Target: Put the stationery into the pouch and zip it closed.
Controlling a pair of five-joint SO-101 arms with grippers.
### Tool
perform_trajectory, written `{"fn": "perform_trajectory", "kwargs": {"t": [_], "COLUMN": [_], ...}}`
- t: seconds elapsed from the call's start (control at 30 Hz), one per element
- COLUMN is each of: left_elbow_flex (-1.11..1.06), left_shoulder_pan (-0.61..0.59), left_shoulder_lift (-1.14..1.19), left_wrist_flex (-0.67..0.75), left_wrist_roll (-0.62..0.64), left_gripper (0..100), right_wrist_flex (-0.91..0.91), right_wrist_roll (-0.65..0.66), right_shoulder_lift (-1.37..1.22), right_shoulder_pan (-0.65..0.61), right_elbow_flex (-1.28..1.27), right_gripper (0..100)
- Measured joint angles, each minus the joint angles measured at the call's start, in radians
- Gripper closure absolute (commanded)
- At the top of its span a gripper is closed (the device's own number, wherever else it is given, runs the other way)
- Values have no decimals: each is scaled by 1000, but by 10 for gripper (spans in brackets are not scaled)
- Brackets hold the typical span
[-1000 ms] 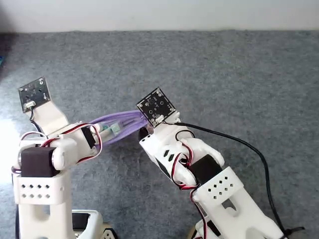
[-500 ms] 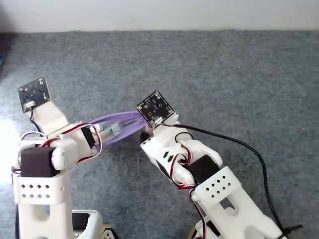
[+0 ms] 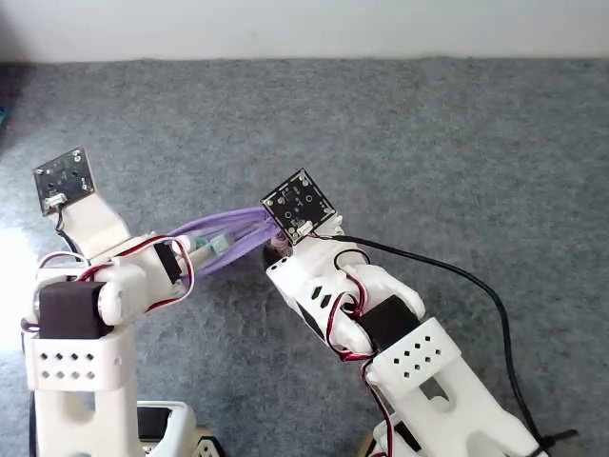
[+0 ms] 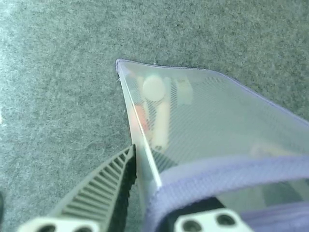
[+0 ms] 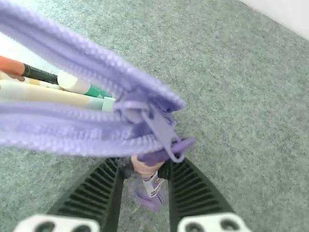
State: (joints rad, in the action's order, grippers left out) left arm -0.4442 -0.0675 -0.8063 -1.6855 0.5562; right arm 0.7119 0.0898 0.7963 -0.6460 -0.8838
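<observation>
pouch [image 3: 224,238] hangs over the desk's [image 3: 428,143] near-left part, pens [image 4: 157,111] inside, zip open. left claw [image 4: 145,203] clamps one end; right claw [image 5: 145,188] pinches the other, by the zip pull [image 5: 161,130].

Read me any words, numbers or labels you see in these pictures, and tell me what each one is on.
Nothing here is legible.
White tag at the pouch end, between the right gripper fingers: dark print, too blurred to read.
Camera boards on the wrists, high view: marks too small to read.
Pens inside the pouch: no legible print.
</observation>
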Motion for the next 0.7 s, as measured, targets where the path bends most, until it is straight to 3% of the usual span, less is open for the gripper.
{"fn": "perform_trajectory", "kwargs": {"t": [0.13,0.37,0.7], "left_elbow_flex": [0,0,0], "left_shoulder_pan": [0,0,0], "left_shoulder_lift": [0,0,0], "left_wrist_flex": [0,0,0], "left_wrist_roll": [0,0,0], "left_gripper": [987,987,987], "right_wrist_flex": [0,0,-2], "right_wrist_roll": [0,0,0], "right_shoulder_lift": [0,0,0], "right_shoulder_pan": [-3,-3,-5], "right_elbow_flex": [0,0,0], "right_gripper": [806,881,891]}}
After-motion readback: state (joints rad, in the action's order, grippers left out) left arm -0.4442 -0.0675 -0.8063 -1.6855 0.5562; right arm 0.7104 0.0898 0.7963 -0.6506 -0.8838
